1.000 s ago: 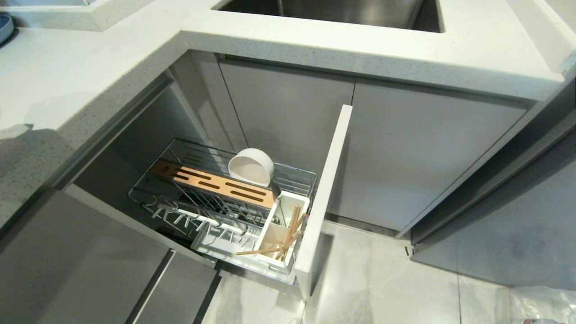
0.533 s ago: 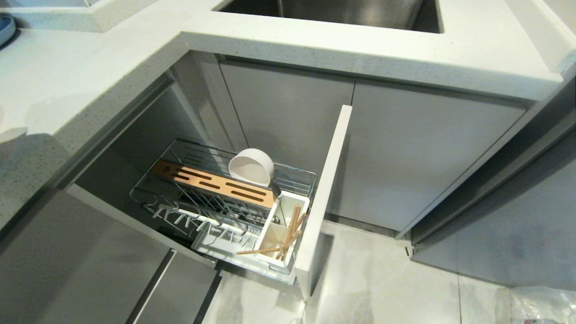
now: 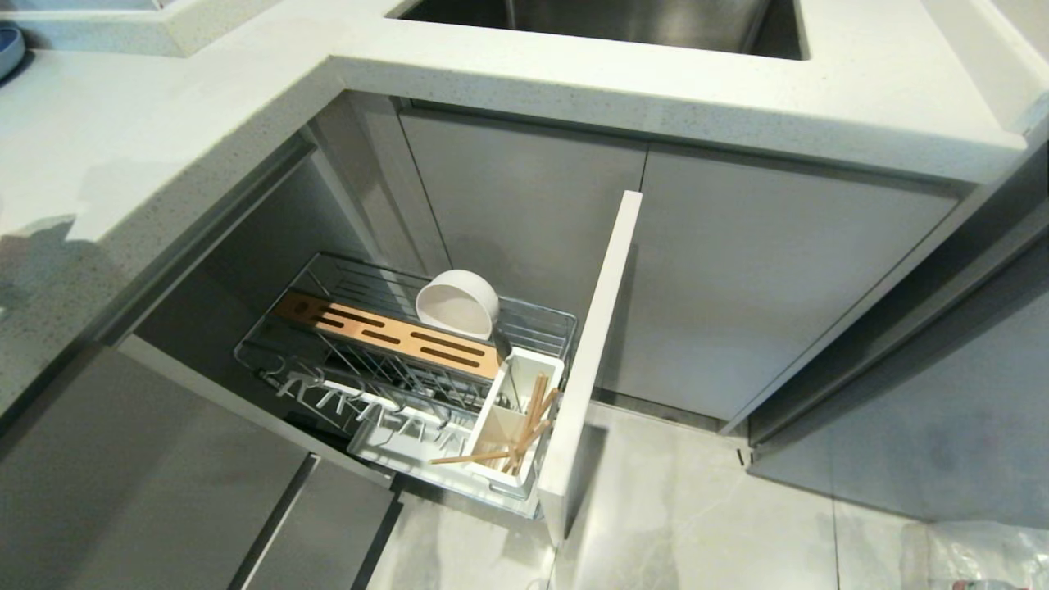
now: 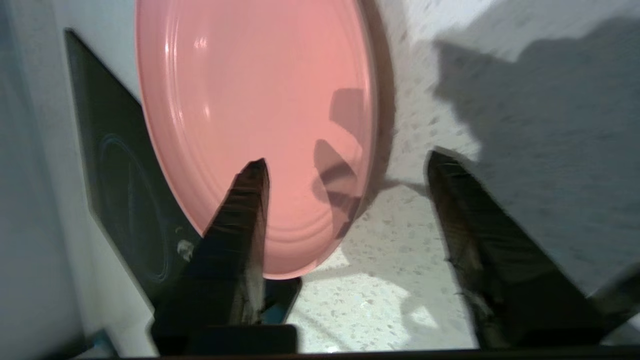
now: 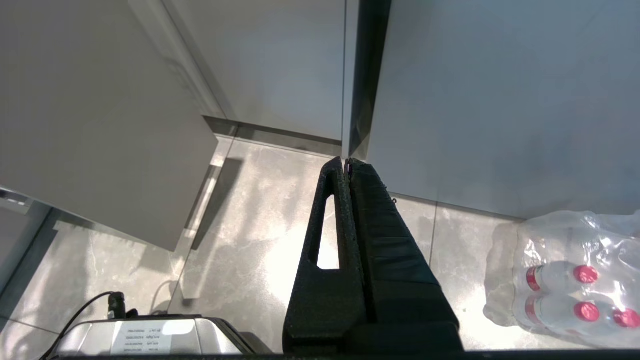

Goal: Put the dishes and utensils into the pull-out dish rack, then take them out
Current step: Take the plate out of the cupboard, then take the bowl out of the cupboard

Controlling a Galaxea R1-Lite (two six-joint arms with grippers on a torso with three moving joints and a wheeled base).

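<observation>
The pull-out dish rack stands drawn out of the cabinet, with its pale front panel toward the floor. An off-white bowl leans on its side behind the bamboo strip. Wooden chopsticks stick out of the white utensil cup. Neither arm shows in the head view. My left gripper hangs open over the speckled countertop, empty, one finger in front of a pink plate. My right gripper is shut and empty, parked level.
A sink is set into the counter above the rack. A blue dish sits at the counter's far left. A black slab lies beside the pink plate. A shrink-wrapped pack of bottles rests on the floor tiles.
The rack, bowl and chopsticks have stayed where they were. Only the shadow on the counter at the far left has shifted.
</observation>
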